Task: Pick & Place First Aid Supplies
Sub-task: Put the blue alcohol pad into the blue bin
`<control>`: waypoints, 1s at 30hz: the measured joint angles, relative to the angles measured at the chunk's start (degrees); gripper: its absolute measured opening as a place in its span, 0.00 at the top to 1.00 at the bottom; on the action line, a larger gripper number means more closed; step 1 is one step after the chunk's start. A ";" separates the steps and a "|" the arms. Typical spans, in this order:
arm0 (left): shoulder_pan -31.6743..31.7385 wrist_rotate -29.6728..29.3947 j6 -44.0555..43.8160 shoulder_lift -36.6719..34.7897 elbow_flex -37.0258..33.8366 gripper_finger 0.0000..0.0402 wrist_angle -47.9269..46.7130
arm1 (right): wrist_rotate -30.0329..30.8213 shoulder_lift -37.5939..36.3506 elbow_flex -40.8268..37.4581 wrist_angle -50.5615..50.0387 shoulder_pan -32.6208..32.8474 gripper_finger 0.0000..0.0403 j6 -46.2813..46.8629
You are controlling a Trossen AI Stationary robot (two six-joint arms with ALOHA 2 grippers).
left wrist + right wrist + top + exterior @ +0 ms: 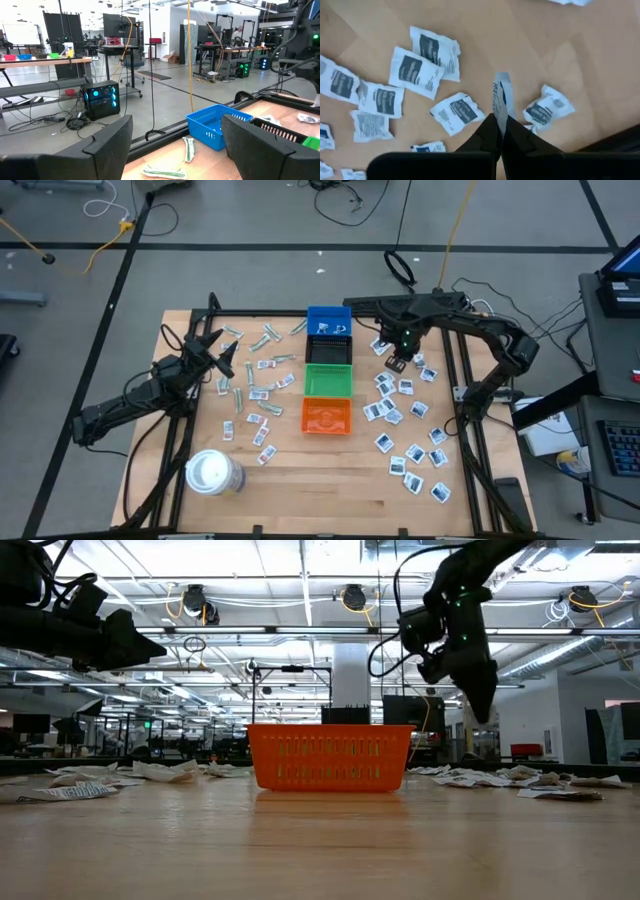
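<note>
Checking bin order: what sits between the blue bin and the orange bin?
The green bin, in the high view. It sits in line between the blue bin and the orange bin.

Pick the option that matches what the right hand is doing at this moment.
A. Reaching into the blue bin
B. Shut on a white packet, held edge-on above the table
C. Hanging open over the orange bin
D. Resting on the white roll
B: in the right wrist view the right hand has its fingers pinched together on a white packet with blue print, lifted clear of the other packets lying on the table.
</note>
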 joint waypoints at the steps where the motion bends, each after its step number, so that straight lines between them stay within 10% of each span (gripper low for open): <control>1: 0.00 0.00 0.00 0.00 0.00 0.24 0.00 | 0.00 -0.02 0.63 -0.29 -0.02 1.00 0.00; 30: -0.01 0.00 0.01 0.02 0.00 0.24 -0.02 | -0.04 39.93 57.14 -3.80 0.00 1.00 -6.29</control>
